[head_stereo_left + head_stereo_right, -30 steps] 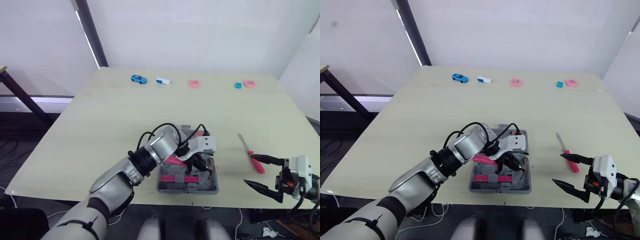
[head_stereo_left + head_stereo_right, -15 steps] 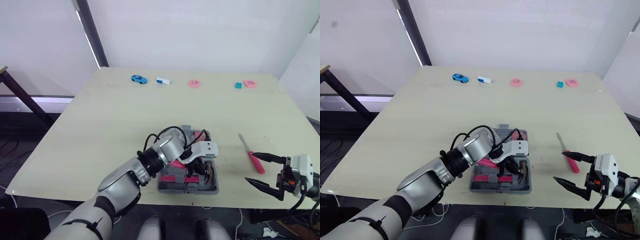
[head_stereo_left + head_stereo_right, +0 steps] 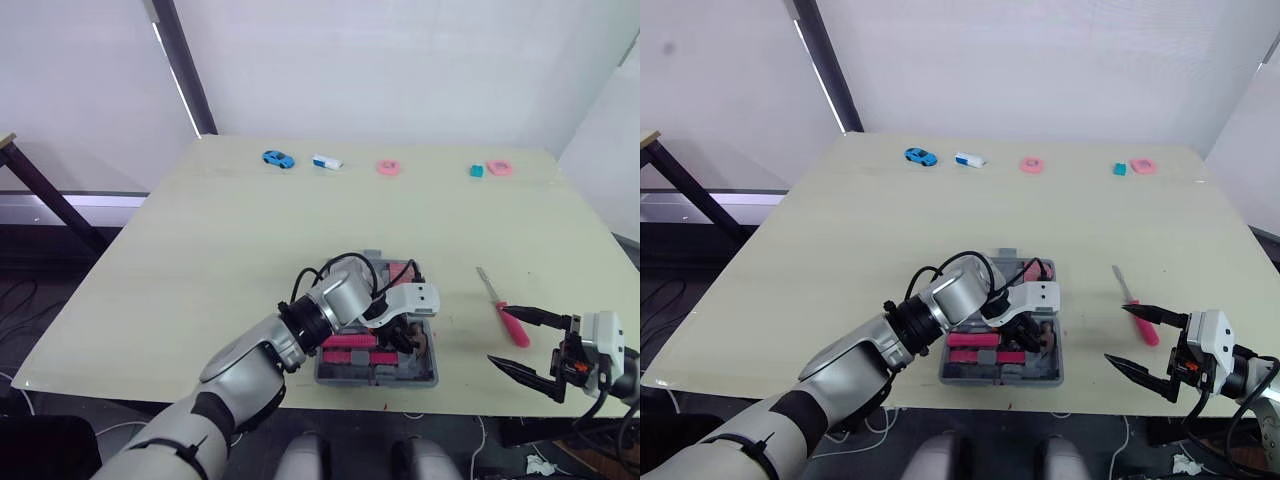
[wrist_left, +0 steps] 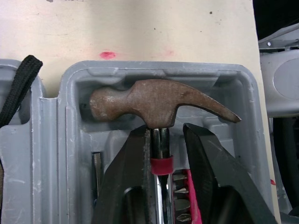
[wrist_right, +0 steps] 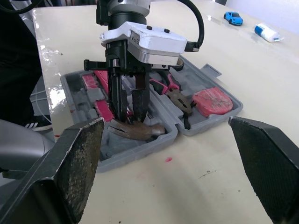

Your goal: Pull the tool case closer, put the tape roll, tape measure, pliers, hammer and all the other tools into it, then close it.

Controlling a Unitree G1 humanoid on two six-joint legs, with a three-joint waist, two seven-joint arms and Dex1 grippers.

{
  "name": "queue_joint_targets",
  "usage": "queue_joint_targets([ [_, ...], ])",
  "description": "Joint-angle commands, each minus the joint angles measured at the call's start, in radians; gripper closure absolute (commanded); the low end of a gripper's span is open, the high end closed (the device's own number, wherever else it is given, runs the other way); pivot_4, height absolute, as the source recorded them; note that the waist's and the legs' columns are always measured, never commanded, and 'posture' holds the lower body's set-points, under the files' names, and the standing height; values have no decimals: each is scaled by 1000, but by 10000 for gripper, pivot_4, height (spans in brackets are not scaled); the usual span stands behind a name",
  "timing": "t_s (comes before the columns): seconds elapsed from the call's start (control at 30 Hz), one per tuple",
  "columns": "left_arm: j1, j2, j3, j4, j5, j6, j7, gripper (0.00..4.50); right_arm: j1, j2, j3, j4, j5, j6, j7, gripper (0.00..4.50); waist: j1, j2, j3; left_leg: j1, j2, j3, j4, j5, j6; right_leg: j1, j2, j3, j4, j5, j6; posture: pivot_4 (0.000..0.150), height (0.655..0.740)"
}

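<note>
The grey tool case [image 3: 426,378] lies open near the table's front edge. It holds pliers [image 5: 175,93], a red tape measure [image 5: 212,100] and red-handled tools. The brown-headed hammer [image 4: 159,100] rests in its moulded slot at the case's right end. My left gripper [image 4: 166,133] reaches down into the case, its fingers slightly apart astride the hammer's neck, with a gap showing on one side. A red-handled screwdriver [image 3: 512,326] lies on the table to the right of the case. Just in front of it my right gripper [image 3: 525,345] hangs open with nothing between its fingers.
Along the far edge sit a blue toy car [image 3: 278,158], a white and blue piece [image 3: 326,161], two pink rings [image 3: 388,167] [image 3: 499,167] and a teal block [image 3: 476,171]. The table's front edge runs just below the case.
My left gripper has opened slightly over the case's right end, with the hammer now lying in its slot. The right gripper and screwdriver have stayed put.
</note>
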Motion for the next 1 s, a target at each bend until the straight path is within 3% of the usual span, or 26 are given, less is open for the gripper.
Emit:
queue_joint_targets([
  [0.03,-18,4,9,-47,10,-9,0,31740,-12,1,-12,-19,3,-18,-6,0,0,0,0,0,0,0,0,0,0,0,0,0,0,0,0,1500,7395],
  [0.3,-45,74,48,-187,-34,20,-59,31740,-17,1,-10,-15,2,-20,-6,0,-1,0,0,0,0,0,0,0,0,0,0,0,0,0,-1,1500,7395],
  [0.43,-24,124,133,-250,-101,38,-74,31740,-18,7,-4,-13,-3,-24,-8,0,-1,0,0,0,0,0,0,0,0,0,0,0,1,0,0,1500,7395],
  [0.7,123,187,348,-222,-215,-201,-44,31740,-16,19,3,-16,-8,-29,-12,0,-2,1,0,1,0,0,0,0,0,0,0,0,3,1,-1,1500,7395],
  [1.0,207,227,447,-109,-281,-383,-97,31740,-23,21,3,-14,-7,-28,-17,0,-1,1,0,1,0,0,3,0,0,0,0,0,3,1,-2,1500,7395],
])
